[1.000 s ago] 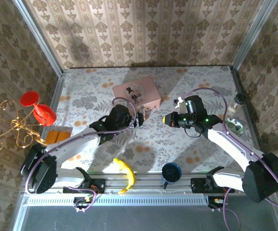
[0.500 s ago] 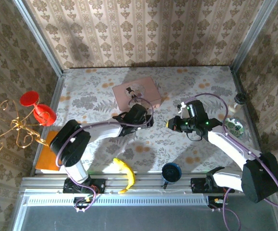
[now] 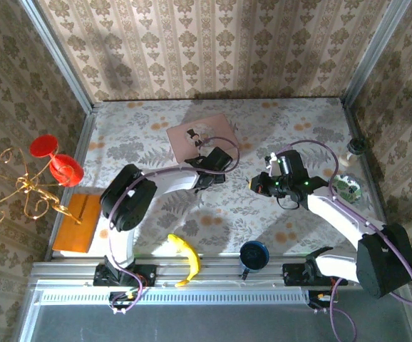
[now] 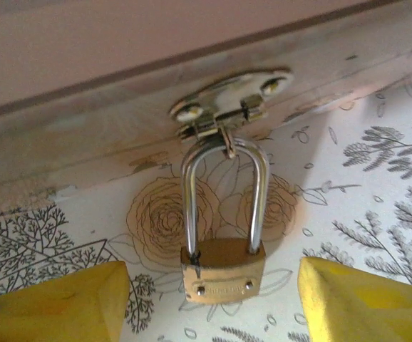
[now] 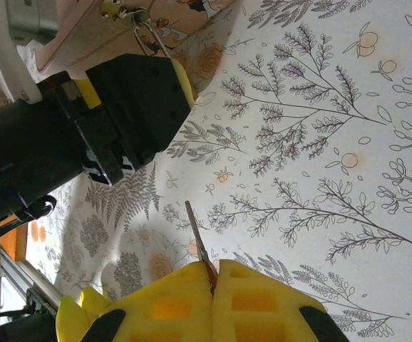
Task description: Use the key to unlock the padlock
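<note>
In the left wrist view the small brass padlock hangs by its steel shackle from the hasp on the front of the pink box. My left gripper is open. One yellow finger stands on each side of the lock body, with a gap on both sides. My right gripper is shut on the key, whose blade sticks out towards the left gripper. The right gripper hovers to the right of the box.
A banana and a blue cup lie near the front edge. A red goblet, a gold wire stand and an orange board sit at the left. Small items lie at the right wall.
My left arm has reached right and forward to the box front, and its jaws have narrowed round the padlock. The right gripper has drifted slightly right with the key.
</note>
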{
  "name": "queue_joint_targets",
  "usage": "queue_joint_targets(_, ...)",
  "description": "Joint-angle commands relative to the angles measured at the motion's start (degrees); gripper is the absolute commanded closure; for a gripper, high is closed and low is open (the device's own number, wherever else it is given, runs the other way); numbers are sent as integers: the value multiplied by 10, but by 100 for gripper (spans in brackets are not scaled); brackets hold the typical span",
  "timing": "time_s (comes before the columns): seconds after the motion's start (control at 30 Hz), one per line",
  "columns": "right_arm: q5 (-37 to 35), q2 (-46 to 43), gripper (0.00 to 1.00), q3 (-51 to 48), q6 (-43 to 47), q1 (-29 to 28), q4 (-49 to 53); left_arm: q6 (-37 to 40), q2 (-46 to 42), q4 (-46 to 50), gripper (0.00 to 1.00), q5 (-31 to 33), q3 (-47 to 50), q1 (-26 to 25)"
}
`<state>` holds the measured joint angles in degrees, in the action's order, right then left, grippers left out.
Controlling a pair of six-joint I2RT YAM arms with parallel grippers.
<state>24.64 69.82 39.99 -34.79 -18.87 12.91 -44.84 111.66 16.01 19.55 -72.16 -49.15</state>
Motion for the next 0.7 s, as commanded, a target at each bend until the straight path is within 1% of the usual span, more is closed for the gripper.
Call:
queue_joint_targets(0.0, -7, 8, 100, -10, -8, 4, -21, 5, 20, 47, 39, 28, -28, -3)
queue_joint_targets(0.33, 6, 24, 100, -14, -12, 4, -48, 8, 63, 66, 43, 49, -74, -3)
queue_joint_targets(0.43, 9, 30, 100, -13, -12, 4, -54, 8, 69, 69, 49, 57, -80, -2)
queue_joint_targets(0.67, 19, 52, 100, -10, -14, 5, -67, 10, 76, 69, 50, 59, -86, 4)
